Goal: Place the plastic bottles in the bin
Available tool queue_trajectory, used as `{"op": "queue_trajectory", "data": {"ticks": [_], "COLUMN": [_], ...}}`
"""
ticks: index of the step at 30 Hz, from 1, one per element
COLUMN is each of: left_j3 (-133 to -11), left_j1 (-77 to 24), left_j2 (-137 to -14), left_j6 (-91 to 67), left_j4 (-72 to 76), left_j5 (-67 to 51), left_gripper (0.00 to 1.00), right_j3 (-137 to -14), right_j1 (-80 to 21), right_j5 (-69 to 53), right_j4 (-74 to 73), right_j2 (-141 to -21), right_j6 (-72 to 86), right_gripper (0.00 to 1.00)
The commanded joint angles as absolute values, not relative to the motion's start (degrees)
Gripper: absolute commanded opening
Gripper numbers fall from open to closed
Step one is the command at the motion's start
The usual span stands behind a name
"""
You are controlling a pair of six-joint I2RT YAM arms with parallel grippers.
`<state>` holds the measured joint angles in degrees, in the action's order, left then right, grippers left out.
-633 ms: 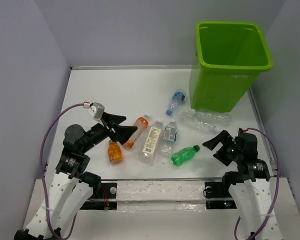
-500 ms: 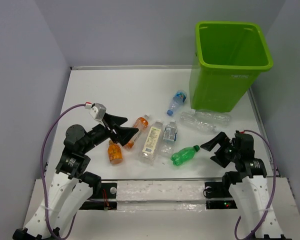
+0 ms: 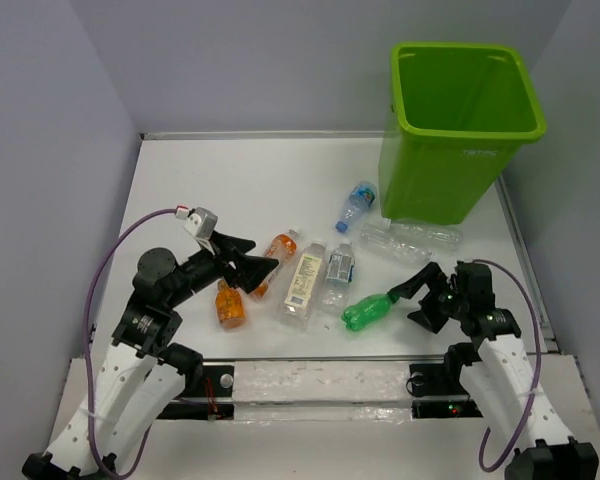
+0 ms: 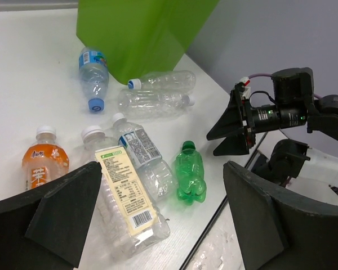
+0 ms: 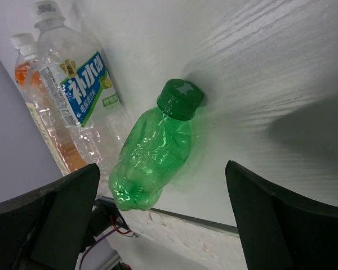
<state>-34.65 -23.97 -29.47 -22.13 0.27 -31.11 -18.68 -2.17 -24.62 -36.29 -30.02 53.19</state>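
Observation:
The lime-green bin (image 3: 460, 130) stands at the back right and also shows in the left wrist view (image 4: 141, 28). Several plastic bottles lie on the white table. They are a green one (image 3: 368, 310), two orange ones (image 3: 277, 250) (image 3: 230, 306), a clear one with a cream label (image 3: 302, 283), one with a blue label (image 3: 338, 270), a blue-capped one (image 3: 353, 205) and two clear ones (image 3: 410, 240) beside the bin. My right gripper (image 3: 412, 300) is open just right of the green bottle's cap (image 5: 180, 98). My left gripper (image 3: 258, 258) is open and empty above the orange bottles.
Grey walls close in the table on the left, back and right. The table's front edge (image 3: 320, 360) runs just below the green bottle. The right arm (image 4: 281, 109) shows in the left wrist view beyond the green bottle (image 4: 190, 175).
My right gripper has moved left, close to the green bottle's cap. My left gripper has shifted slightly right and lower. No bottle has moved.

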Motion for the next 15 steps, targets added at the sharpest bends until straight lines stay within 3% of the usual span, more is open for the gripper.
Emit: {"op": "queue_trajectory", "data": {"ticks": [1, 6, 15], "left_j3": [-35.1, -35.9, -35.8], "left_j1": [-24.3, -24.2, -24.3], "left_j2": [-32.9, -38.0, -40.1], "left_j6": [-21.9, -21.5, -21.7], "left_j4": [-2.0, -5.1, -5.4], "left_j5": [-29.7, -25.5, -24.4], "left_gripper": [0.99, 0.99, 0.99], "right_j3": [-17.1, -19.3, -16.2], "right_j1": [-8.4, -17.5, -18.0], "right_j5": [-23.7, -17.4, -17.0], "right_j4": [-25.1, -17.0, -10.2], "right_j2": [-35.5, -45.3, -49.8], "right_j6": [56.9, 58.1, 59.2], "right_gripper": [0.99, 1.0, 1.0]}}
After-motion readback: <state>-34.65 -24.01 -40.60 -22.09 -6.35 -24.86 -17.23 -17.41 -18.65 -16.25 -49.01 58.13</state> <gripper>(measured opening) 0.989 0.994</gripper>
